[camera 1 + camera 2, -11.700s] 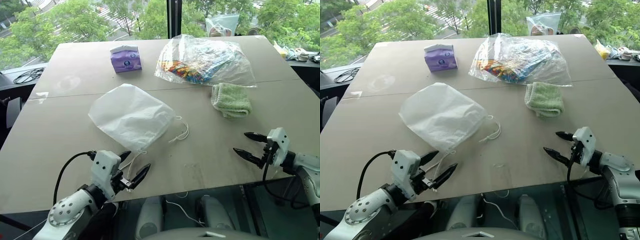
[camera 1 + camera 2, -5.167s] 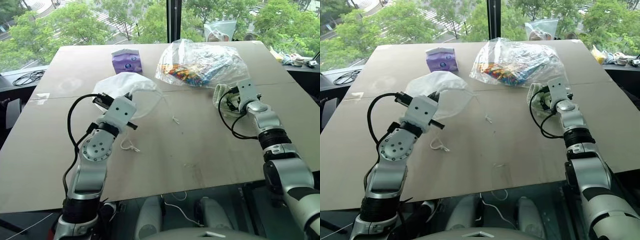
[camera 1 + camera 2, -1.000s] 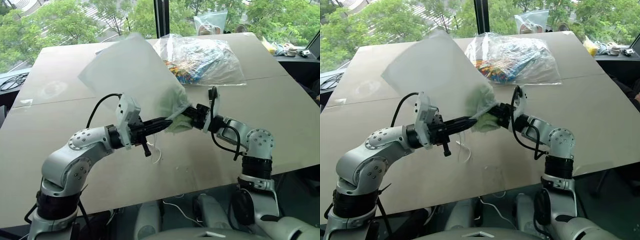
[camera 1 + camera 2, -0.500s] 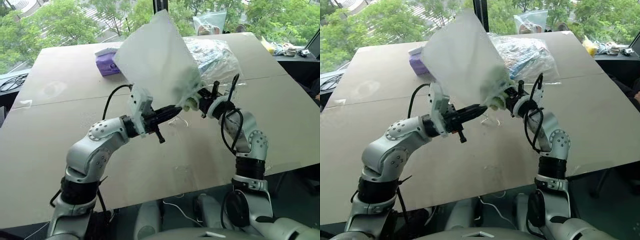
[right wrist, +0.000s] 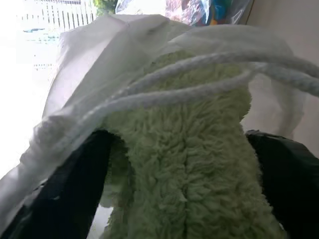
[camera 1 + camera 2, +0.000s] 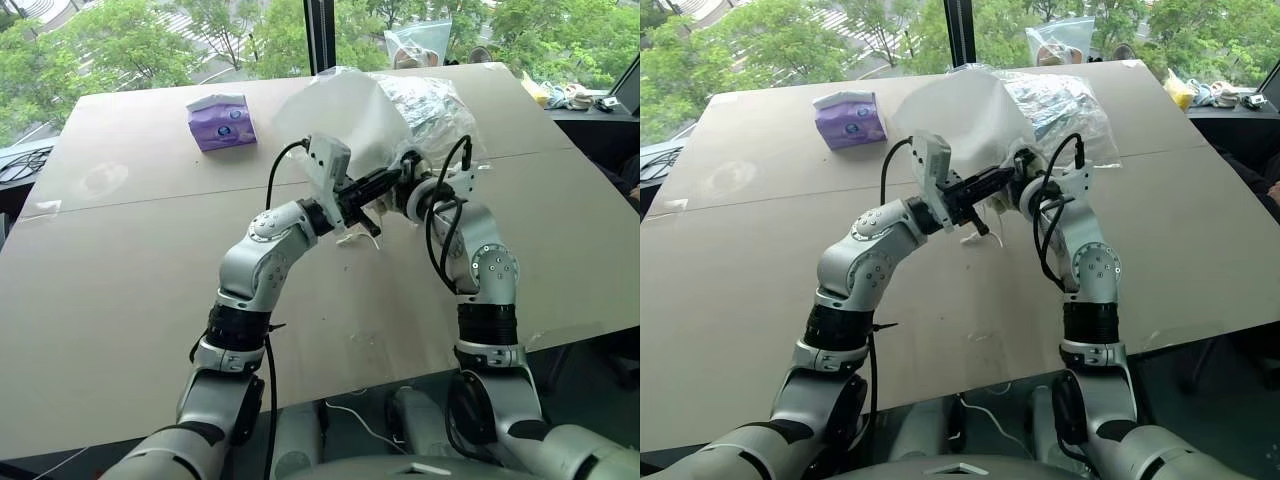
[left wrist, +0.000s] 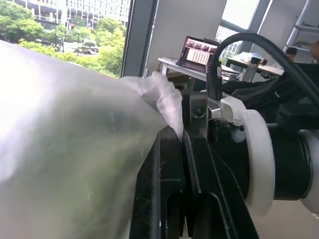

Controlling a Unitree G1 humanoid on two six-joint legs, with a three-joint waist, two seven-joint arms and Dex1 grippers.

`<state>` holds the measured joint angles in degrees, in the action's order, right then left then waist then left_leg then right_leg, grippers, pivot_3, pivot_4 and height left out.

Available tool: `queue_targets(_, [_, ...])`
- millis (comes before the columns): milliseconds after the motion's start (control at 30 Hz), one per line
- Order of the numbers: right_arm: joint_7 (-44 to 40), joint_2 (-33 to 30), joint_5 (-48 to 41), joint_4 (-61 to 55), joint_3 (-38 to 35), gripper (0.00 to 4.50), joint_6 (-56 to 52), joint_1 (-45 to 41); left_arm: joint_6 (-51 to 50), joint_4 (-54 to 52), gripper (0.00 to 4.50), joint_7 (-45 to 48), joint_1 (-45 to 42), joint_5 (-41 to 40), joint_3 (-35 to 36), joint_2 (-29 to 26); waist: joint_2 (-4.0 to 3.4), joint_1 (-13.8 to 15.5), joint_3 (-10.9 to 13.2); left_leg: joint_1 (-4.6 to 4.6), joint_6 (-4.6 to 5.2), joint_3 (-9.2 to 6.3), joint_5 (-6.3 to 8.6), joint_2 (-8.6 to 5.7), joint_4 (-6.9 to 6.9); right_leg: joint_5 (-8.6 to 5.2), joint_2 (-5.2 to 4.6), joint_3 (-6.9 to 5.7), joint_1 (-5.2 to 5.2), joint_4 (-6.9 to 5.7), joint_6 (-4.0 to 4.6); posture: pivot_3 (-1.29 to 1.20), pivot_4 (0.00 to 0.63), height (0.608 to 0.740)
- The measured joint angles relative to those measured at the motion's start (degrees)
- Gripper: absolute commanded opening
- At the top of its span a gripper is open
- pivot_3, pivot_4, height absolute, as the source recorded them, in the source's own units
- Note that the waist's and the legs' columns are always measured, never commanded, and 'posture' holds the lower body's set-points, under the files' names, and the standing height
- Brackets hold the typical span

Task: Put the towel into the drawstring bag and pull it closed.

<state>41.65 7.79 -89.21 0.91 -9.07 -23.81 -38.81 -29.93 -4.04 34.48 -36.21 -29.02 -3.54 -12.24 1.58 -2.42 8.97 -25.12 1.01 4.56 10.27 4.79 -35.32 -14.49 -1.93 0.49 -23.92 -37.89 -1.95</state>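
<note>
Left end effector (image 6: pixel 385 182) pinching drawstring bag (image 6: pixel 345 105) mouth shut-fingered, holding it raised above surface (image 6: pixel 120 270) near far edge. Right wrist view revealing towel (image 5: pixel 189 164) sitting between spread right end effector (image 6: pixel 1020 190) fingers (image 5: pixel 60 194), cords across it. Bag now sagging lower than half second ago.

Both arms are glossy silver-grey shells split by black joint bands. The left gripper (image 6: pixel 385 186) has a boxy white housing behind long, skinny black fingers (image 7: pixel 172 194), while the right gripper (image 6: pixel 1018 192) sits on a chunky white wrist ring. Loose black cables loop off both forearms.
</note>
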Motion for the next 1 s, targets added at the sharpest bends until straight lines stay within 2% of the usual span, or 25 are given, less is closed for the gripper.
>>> queue_targets(233, [-3.4, -2.5, -6.2, -6.3, 0.9, 4.44, -10.6, 1.8, -4.6, 0.1, 0.0, -2.2, 0.2, -4.4, 7.2, -0.8, 0.0, 0.2, 0.0, -0.02, 0.0, -0.13, 0.0, -0.01, -0.06, 0.0, -0.06, -0.05, 0.06, 0.02, -0.01, 0.0, 0.15, 0.74])
queue_targets(267, [-4.1, -3.3, -7.0, -6.6, 1.2, 4.22, -12.2, 2.2, -6.1, -0.3, 0.0, -2.4, 0.8, -5.6, 8.3, -1.0, 0.0, 0.2, 0.0, -0.02, 0.0, -0.18, 0.0, -0.02, -0.06, 0.0, -0.06, -0.04, 0.06, 0.02, -0.01, 0.0, 0.15, 0.74])
queue_targets(333, [-4.9, -4.4, -7.6, -6.6, 1.3, 3.57, -13.5, 2.2, -8.1, -1.7, 0.0, -2.6, 2.2, -7.6, 9.4, -1.2, 0.0, 0.2, 0.0, -0.02, 0.0, -0.25, 0.0, -0.02, -0.07, 0.0, -0.06, -0.05, 0.06, 0.01, -0.01, 0.0, 0.15, 0.74])
queue_targets(567, [-7.7, -5.5, -7.0, -6.5, 2.2, 0.26, -16.2, 2.6, -13.8, -7.6, 0.0, -3.6, 4.1, -15.2, 12.5, -2.2, 0.0, 0.1, 0.0, -0.02, 0.0, -0.28, 0.0, -0.01, -0.07, 0.0, -0.03, -0.12, 0.06, -0.03, 0.0, 0.0, 0.15, 0.74])
queue_targets(600, [-7.9, -5.5, -6.8, -6.3, 2.5, 0.07, -16.5, 2.7, -14.2, -8.2, 0.0, -3.7, 4.1, -15.9, 12.6, -2.2, 0.0, 0.1, 0.0, -0.02, 0.0, -0.28, 0.0, -0.01, -0.07, 0.0, -0.03, -0.12, 0.06, -0.03, 0.0, 0.0, 0.15, 0.74])
queue_targets(867, [-10.0, -5.4, -6.1, -4.8, 3.6, 0.07, -18.5, 3.5, -16.5, -9.1, 0.0, -5.7, 4.2, -22.8, 15.6, -2.2, 0.0, 0.2, 0.0, -0.04, 0.0, -0.29, 0.0, -0.02, -0.09, 0.0, -0.03, -0.13, 0.06, -0.01, 0.0, 0.0, 0.15, 0.74])
queue_targets(1000, [-13.4, -7.6, -6.8, -5.3, 5.7, 0.07, -22.9, 3.6, -18.1, -11.3, 0.0, -5.0, 5.2, -25.1, 14.9, -3.3, 0.0, 0.2, 0.0, -0.05, 0.0, -0.28, 0.0, -0.02, -0.09, 0.0, -0.04, -0.12, 0.06, 0.0, 0.0, 0.0, 0.15, 0.74])
